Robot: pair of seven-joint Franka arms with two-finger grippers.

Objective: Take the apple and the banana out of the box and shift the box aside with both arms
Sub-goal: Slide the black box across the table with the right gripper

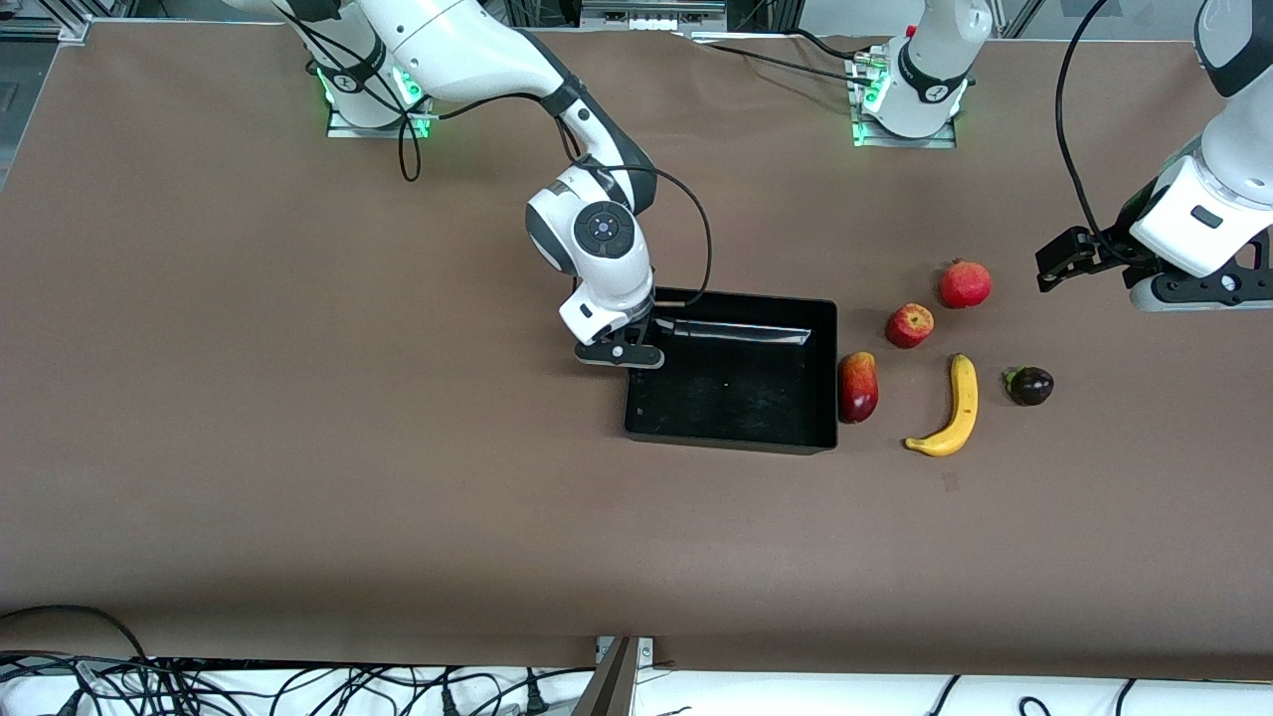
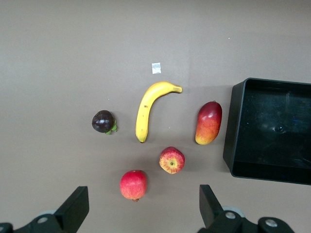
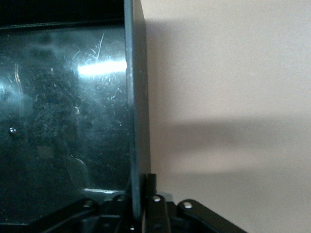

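The black box sits mid-counter, and the right gripper is down at its wall on the right arm's end. The right wrist view shows the jaws pinched onto that thin wall, 1 finger inside, 1 outside.

All 5 fruits lie on the counter toward the left arm's end of the box. The mango is just beside the box wall, not quite touching as far as I can tell. The apple and pomegranate sit farther from the front camera. The banana curves just beside the mango, and the dark purple fruit lies past the banana. A tiny pale scrap lies near the banana's tip.

The left gripper hangs over the counter above the pomegranate end of the group, jaws spread wide and holding nothing.

There's lots of bare brown counter around the box on the right arm's end and toward the front camera. The box interior holds no fruit.
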